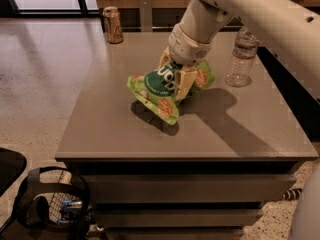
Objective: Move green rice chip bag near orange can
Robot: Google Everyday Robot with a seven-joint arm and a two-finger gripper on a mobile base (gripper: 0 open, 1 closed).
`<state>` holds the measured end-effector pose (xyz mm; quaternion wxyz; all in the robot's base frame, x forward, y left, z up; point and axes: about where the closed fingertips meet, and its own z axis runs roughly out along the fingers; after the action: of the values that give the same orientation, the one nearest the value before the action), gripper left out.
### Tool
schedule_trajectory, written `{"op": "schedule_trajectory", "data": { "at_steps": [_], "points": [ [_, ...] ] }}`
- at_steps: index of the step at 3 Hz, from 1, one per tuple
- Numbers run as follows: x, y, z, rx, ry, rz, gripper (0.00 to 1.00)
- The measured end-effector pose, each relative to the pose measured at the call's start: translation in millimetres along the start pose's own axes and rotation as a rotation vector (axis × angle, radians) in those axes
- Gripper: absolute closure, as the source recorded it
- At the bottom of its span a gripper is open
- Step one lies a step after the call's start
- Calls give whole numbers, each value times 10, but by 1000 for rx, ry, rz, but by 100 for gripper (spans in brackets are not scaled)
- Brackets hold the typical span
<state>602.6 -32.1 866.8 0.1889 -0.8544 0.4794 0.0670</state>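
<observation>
**A:** Where do things stand?

**B:** The orange can [112, 25] is at the far left corner of the desk [100, 129]. The green rice chip bag [159, 90] hangs over the middle, pinched between the fingers of the gripper [176, 78]. Its lowest corner sags close to the top.

**A:** So how should the carry go?

**B:** I'd grip firmly, lift that corner clear, head for the far left corner and stop just short of the can, so nothing tips it. The water bottle [242, 54] by the right edge is well apart.

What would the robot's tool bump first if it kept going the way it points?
Pointing down, the tool grips the crinkly green chip bag; below lies the grey tabletop, probably met first.
</observation>
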Motion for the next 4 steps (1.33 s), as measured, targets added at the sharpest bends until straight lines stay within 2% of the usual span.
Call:
{"op": "schedule_trajectory", "data": {
  "at_steps": [1,2,3,4],
  "points": [
    [278,-201,-279,98,39,-29,100],
    [374,-478,-597,236,87,-144,100],
    [373,-782,-834,376,102,-266,100],
    [317,-1210,-1000,498,98,-398,100]
  ]
}}
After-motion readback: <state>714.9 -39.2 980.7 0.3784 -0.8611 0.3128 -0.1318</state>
